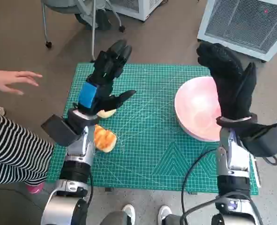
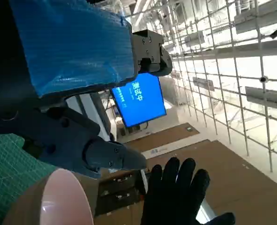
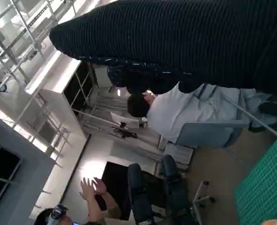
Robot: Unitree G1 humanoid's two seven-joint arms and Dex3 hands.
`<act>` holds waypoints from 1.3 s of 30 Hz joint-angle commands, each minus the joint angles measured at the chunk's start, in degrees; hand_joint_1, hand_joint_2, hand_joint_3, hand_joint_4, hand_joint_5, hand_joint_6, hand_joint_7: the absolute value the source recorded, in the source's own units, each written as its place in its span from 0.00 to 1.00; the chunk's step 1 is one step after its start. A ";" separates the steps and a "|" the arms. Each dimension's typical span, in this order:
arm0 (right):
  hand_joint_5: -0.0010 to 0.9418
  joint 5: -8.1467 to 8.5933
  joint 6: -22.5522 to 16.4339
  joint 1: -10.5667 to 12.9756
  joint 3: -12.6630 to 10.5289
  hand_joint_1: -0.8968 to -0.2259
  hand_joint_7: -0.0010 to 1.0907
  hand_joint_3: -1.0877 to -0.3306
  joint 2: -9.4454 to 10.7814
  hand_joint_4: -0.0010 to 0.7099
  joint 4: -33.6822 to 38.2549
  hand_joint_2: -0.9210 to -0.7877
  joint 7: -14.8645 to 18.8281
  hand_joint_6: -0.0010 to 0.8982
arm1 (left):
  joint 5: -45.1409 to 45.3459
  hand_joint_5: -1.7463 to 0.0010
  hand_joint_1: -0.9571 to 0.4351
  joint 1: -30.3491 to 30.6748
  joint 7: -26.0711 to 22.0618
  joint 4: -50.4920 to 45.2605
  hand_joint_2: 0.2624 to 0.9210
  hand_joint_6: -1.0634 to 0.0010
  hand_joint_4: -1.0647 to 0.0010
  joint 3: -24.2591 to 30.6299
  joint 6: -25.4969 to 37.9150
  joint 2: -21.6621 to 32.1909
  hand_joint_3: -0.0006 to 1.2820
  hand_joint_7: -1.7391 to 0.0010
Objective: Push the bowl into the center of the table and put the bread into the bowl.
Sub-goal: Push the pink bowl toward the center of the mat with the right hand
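The pink bowl sits on the right part of the green mat; the left wrist view also shows the bowl. My gloved right hand is raised over the bowl's right side with fingers straight, holding nothing and hiding that rim. It does not touch the bowl. The golden bread lies on the mat's left part, beside my left forearm. Above and beyond it my left hand hovers with fingers spread and nothing in it. A pale piece shows under its thumb.
A person sits at the table's left: a bare hand held out and striped clothing over the legs. A chair's legs and white grilled units stand beyond the table. Shoes show at the near edge. The right wrist view shows a seated person.
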 commanded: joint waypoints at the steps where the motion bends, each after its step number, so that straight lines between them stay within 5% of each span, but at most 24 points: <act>1: 0.00 0.53 0.88 0.34 -0.13 0.30 0.33 0.56 0.07 0.27 0.38 0.00 0.51 0.16 | -0.27 1.00 0.39 -1.04 -0.10 0.16 1.00 1.00 0.84 0.06 -0.57 0.20 0.15 0.73; 25: 0.00 0.68 0.60 0.80 0.13 0.30 0.33 0.56 -0.10 0.26 0.28 0.00 0.55 0.16 | -0.66 1.00 0.39 -0.49 -0.39 0.48 1.00 1.00 0.84 0.32 -0.92 0.07 0.15 0.74; 34: 0.00 3.17 0.90 1.22 -3.30 0.30 0.33 0.57 -4.03 0.26 1.42 0.00 3.16 0.15 | -0.70 1.00 0.38 0.01 0.00 0.21 1.00 1.00 0.84 0.44 -0.98 -0.18 0.15 0.74; 39: 0.00 3.01 -0.05 1.71 -6.00 0.30 0.31 0.57 -6.54 0.25 2.71 0.00 2.44 0.12 | -0.63 1.00 0.38 0.24 0.25 0.12 1.00 1.00 0.84 0.53 -1.03 -0.35 0.15 0.74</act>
